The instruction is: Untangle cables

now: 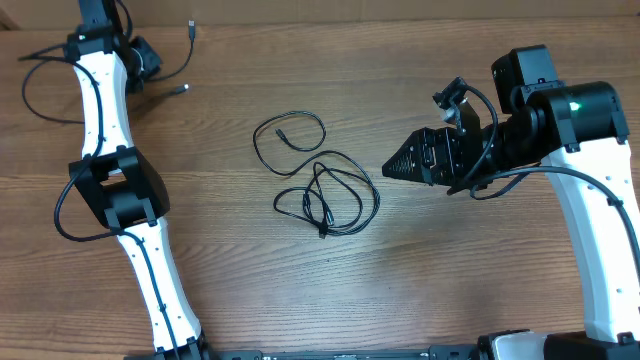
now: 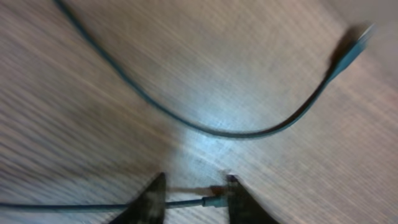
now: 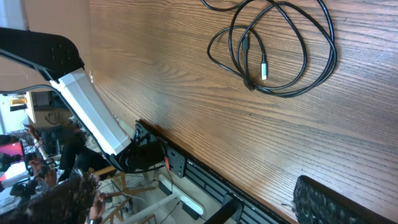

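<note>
One black cable lies mid-table: an open loop (image 1: 258, 150) and, just below it, a tangled coil (image 1: 322, 230). In the right wrist view the coil (image 3: 273, 92) shows a silvery plug (image 3: 263, 70). A second cable (image 1: 165, 72) lies at the top left by my left gripper (image 1: 148, 60). The left wrist view shows that cable curving (image 2: 236, 134) to a plug (image 2: 351, 50). Its other plug end (image 2: 214, 200) lies across the gap of my left gripper (image 2: 195, 180), whose fingers stand apart. My right gripper (image 1: 395, 168) hovers right of the coil, open and holding nothing; both fingers show.
The left arm (image 1: 110, 190) stretches up the table's left side, with its own thicker wire (image 1: 30, 95) looping beside it. The right arm (image 1: 590, 200) fills the right side. The table's front edge and a mounting rail (image 3: 186, 163) run below the coil.
</note>
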Controlling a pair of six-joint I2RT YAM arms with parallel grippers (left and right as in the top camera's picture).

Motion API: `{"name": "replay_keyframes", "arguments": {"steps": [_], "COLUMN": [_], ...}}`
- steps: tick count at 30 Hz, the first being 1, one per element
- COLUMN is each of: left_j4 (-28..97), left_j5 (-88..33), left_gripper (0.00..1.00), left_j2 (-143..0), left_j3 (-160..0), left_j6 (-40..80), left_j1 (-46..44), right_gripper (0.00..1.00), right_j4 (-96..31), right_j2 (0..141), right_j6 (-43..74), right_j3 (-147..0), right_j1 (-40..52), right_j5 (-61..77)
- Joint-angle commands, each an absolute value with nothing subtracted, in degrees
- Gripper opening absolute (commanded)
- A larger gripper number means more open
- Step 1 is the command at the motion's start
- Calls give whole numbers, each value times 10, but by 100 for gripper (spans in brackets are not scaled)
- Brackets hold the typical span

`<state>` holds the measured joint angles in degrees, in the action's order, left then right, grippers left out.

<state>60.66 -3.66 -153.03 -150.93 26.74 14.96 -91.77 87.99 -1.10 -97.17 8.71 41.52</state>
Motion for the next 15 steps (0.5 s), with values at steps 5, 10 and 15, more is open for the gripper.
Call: {"name": "replay_keyframes", "arguments": {"steps": [5, 10, 15], "left_j4": [604, 643, 750], "left_j5": [-220, -282, -360], "left_gripper": [45, 46, 63], "left_j2": [-1527, -1491, -1427], "left_j3": [-1522, -1573, -1600], "left_j6": [218, 218, 218], "left_j1": [147, 147, 141], "right_gripper": [100, 100, 100], "right_j4": [-919, -914, -893], "right_j2": [877, 877, 877], "right_j6": [-16, -16, 42], "right_j3": [-975, -975, -975], "right_j1": [87, 87, 85], "right_j5": [414, 409, 350]}}
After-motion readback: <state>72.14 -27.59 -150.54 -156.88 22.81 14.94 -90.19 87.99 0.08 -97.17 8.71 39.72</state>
